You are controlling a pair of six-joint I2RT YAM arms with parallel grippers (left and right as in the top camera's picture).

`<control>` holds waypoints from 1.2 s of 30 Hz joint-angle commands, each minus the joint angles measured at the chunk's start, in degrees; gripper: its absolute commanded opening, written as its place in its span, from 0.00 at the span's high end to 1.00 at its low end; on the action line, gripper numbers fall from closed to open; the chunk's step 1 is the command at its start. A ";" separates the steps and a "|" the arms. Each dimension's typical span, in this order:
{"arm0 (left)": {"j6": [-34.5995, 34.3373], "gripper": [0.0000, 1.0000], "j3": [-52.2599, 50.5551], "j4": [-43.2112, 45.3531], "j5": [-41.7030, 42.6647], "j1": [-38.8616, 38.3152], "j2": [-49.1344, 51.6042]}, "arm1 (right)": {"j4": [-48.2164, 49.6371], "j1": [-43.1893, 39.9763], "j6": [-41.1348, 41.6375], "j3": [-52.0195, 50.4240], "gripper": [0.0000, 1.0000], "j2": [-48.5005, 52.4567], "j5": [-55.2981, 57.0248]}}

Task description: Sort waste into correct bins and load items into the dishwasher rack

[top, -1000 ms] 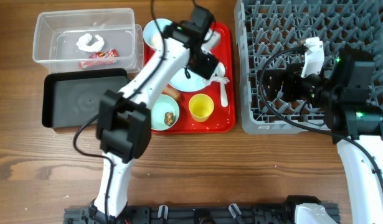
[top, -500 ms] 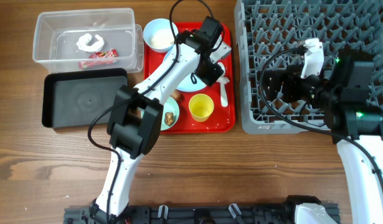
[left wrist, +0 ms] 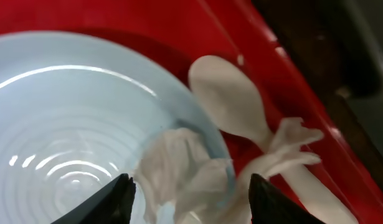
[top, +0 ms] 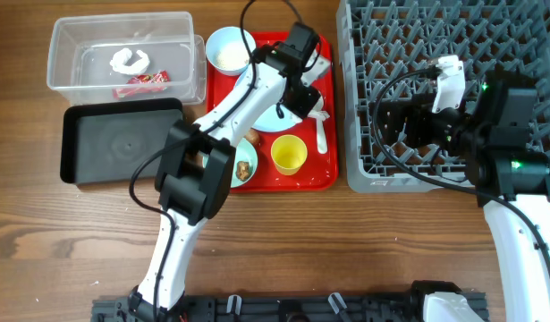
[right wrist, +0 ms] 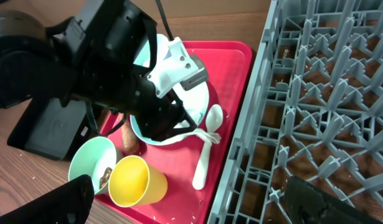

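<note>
At the right rim of the pale plate [left wrist: 66, 112], hangs with left pincer [left wrist: 190, 198] part open astride a crumpled napkin [left wrist: 179, 163], gripping nothing, evidently to bin it.

The worktop [top: 346, 241] is brown wood with the grain running left to right. It shows bare on the near side of both end effectors and as a narrow strip between the left end effector [top: 302, 100] and the right end effector [top: 388, 121]. A red tray [top: 316, 175] lies flat on it, directly beneath the left end effector and well to the left of the right one. The tray's raised rim is glossy, and a few pale specks dot its floor. A black slotted rail [top: 283, 309] runs along the worktop's near edge, well apart from both end effectors.
</note>
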 commanded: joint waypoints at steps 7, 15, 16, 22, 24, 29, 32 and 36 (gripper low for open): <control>-11.56 0.45 0.04 1.27 0.46 1.90 3.34 | -0.09 -0.13 0.17 1.31 0.00 0.46 0.57; -12.83 0.96 0.04 1.57 1.18 1.75 3.34 | -0.09 -0.13 0.15 1.31 0.00 0.46 1.01; -13.09 0.96 0.07 1.49 1.42 1.75 3.34 | -0.09 -0.13 0.15 1.31 0.00 0.46 1.31; -17.29 0.96 0.31 1.44 1.51 3.06 0.81 | -0.11 -0.13 0.17 1.31 0.00 0.46 1.66; -19.54 0.96 0.39 1.68 1.51 4.61 -1.95 | -0.11 -0.13 0.20 1.31 0.00 0.46 1.66; -24.76 0.96 0.61 2.60 1.49 10.36 -9.46 | -0.09 -0.13 0.15 1.31 0.00 0.46 1.66; -26.67 0.96 0.61 2.75 1.51 14.45 -13.18 | -0.07 -0.13 0.17 1.31 0.00 0.46 1.66; -28.55 0.96 0.61 2.71 2.14 19.47 -15.63 | -0.07 -0.13 0.17 1.31 0.00 0.46 1.66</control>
